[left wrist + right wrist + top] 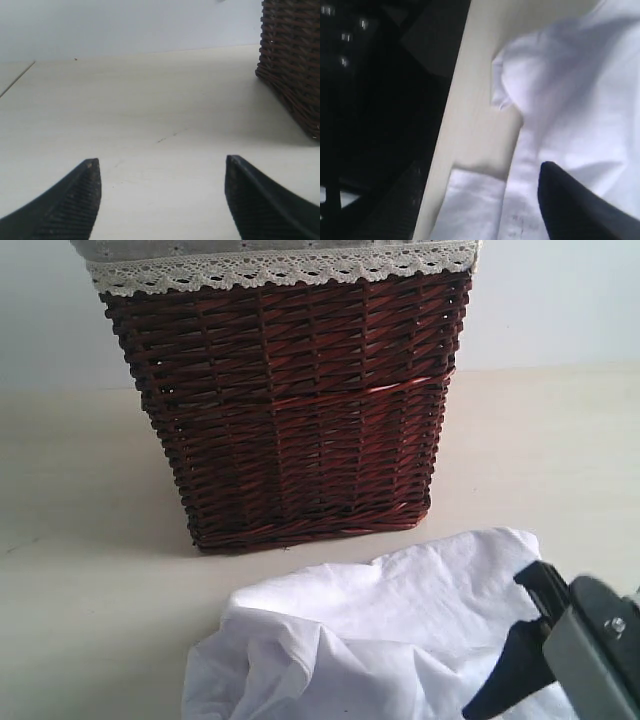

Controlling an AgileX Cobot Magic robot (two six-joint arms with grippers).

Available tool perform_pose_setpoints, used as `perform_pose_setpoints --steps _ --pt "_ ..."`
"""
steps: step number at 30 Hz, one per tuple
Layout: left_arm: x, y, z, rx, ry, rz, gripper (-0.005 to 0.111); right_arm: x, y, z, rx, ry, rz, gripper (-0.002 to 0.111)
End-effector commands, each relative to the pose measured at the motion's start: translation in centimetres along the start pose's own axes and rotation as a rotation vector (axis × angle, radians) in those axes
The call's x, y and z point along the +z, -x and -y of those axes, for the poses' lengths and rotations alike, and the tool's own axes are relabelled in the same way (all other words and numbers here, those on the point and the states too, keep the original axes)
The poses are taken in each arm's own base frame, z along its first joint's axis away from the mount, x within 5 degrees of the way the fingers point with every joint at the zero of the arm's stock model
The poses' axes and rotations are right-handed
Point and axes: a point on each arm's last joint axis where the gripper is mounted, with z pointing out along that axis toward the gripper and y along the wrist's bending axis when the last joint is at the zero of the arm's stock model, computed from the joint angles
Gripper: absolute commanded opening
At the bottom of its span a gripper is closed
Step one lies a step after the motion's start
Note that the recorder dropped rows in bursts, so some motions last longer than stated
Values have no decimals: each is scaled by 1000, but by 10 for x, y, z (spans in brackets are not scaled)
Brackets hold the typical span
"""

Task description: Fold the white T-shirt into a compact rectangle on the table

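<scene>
- Found the right pincer (525, 635) released, jaws spread wide and gripping nothing, moving fast well above the soft white cotton T-shirt (380, 640).
- Found the left pincer (160, 200) likewise released and empty, well above bare desk, no cloth in its view.
- Saw the T-shirt lying crumpled in a loose heap on the pale beige matte desk (90, 590), just in front of the dark brown wicker basket (290, 410) and close to a black part of the robot in the right wrist view.
- Judged the step in hand as flattening the heap before any fold: best to pinch a single outer layer at a hem or shoulder, not a bunched wad, and draw it outward, away from the basket.
- Judged it wise to bring the left pincer to the opposite edge, to pull the cloth taut from both sides.
- Judged the main risk as dragging fabric over the desk edge.
- Read no writing, brand or label: no letters or neck tag showing on the shirt, faint marks on the fabric in the right wrist view too blurred to make out, only plain white lace trim (280, 270) along the basket top.
</scene>
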Motion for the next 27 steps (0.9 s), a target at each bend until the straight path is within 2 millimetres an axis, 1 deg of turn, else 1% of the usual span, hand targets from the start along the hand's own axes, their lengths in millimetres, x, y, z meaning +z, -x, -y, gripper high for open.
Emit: perform_pose_setpoints --steps 1,7,11,14,17,20,23,26,27 --pt "0 1 0 1 -5 4 68 20 -27 2 -6 -15 -124 62" --pt "0 1 0 1 -5 4 68 31 -44 17 9 -110 -221 62" --pt "0 1 0 1 -5 4 68 39 -55 27 21 -143 -274 62" --pt "0 1 0 1 -5 4 68 46 -62 31 41 -130 -299 59" --pt "0 1 0 1 -5 4 68 50 -68 30 12 -81 -332 54" --pt "0 1 0 1 -5 4 68 51 -72 29 -28 -48 -368 44" --pt "0 1 0 1 -5 4 68 51 -75 30 -41 -61 -391 30" --pt "0 1 0 1 -5 4 68 50 -77 36 -10 -133 -413 6" --pt "0 1 0 1 -5 4 68 49 -77 38 -2 -166 -421 -1"
